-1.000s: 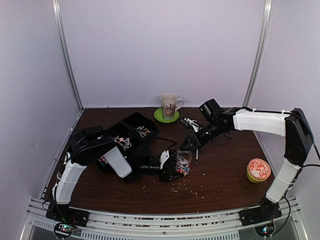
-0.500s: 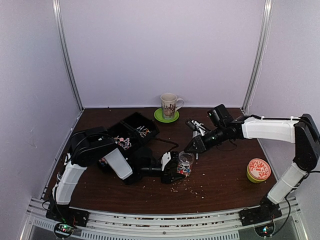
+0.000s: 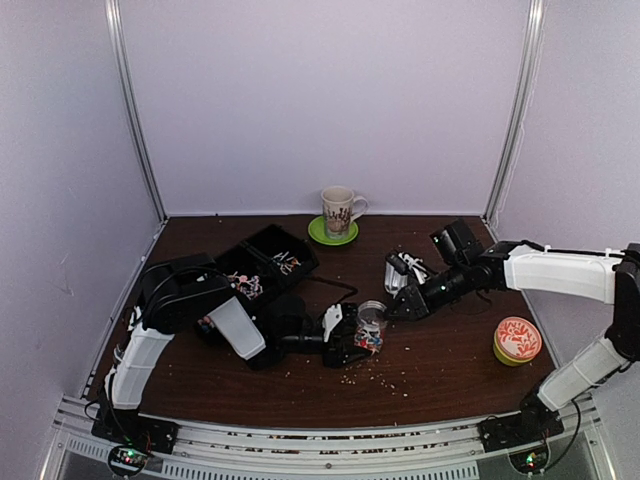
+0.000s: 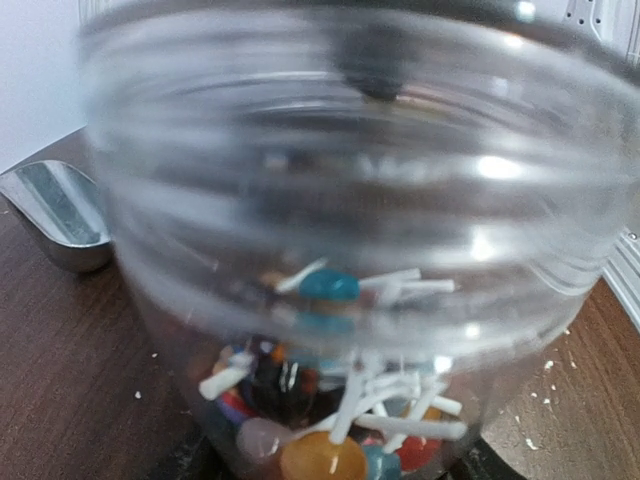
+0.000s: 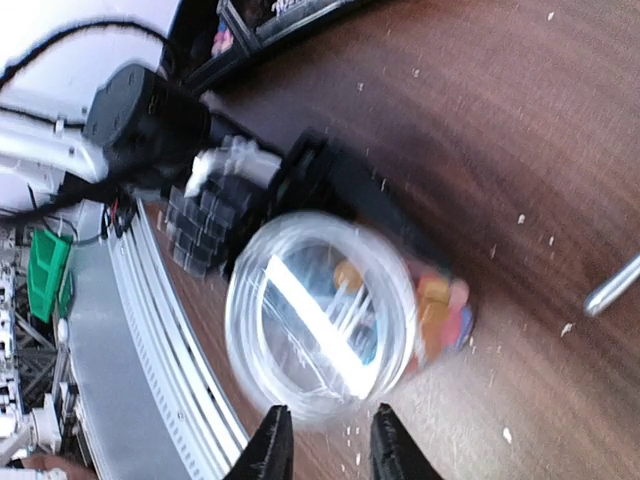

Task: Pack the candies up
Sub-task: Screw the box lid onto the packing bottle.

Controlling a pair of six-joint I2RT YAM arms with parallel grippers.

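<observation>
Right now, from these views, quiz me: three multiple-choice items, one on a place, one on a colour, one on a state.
1. The mug stands: A on a red plate; B on the green saucer at the back; C at the near edge.
2. The tin has a lid that is: A orange-patterned; B blue; C black.
3. The jar is: A empty; B tipped over, loose; C gripped by the left gripper, candies inside.
B: the top view shows it there. A: orange pattern over a green base. C: black fingers clasp it, sweets within.

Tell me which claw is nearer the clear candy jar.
Left. The left claw grips the jar by its sides; the right claw hovers close beside its rim.
</observation>
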